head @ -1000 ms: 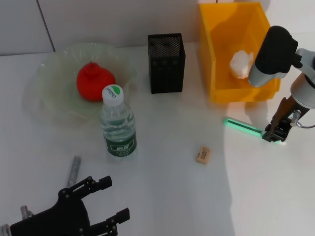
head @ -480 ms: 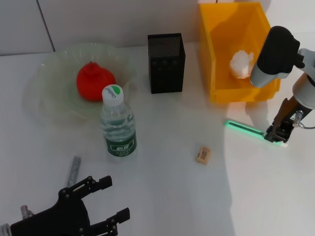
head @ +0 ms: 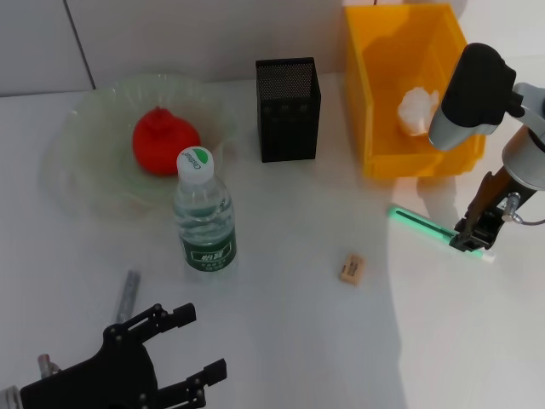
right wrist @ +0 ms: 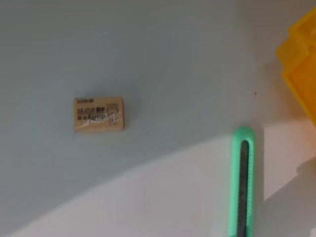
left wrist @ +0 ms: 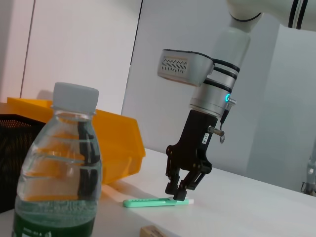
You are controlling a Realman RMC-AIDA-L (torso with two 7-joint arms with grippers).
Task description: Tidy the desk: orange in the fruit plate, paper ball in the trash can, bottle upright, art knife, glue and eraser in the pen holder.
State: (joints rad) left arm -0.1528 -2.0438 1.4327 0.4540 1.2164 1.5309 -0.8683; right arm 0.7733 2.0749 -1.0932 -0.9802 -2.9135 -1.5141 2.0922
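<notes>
My right gripper [head: 473,236] is down at the table with its fingers shut on nothing, just over one end of the green art knife [head: 423,224], which lies flat in front of the yellow trash can [head: 379,102]. The left wrist view shows the same gripper at the art knife [left wrist: 150,202]. The paper ball [head: 415,111] lies inside the can. The orange [head: 164,141] rests in the fruit plate [head: 81,175]. The bottle [head: 204,215] stands upright. The eraser [head: 351,267] lies on the table between bottle and knife. The black pen holder [head: 288,109] stands at the back. My left gripper [head: 189,345] stays open at the near left.
A thin grey stick [head: 128,296] lies on the table just beyond my left gripper. The right wrist view shows the eraser [right wrist: 98,114], the art knife [right wrist: 243,182] and a corner of the trash can [right wrist: 301,64].
My right gripper shifted slightly right and then back left. The left arm has barely moved.
</notes>
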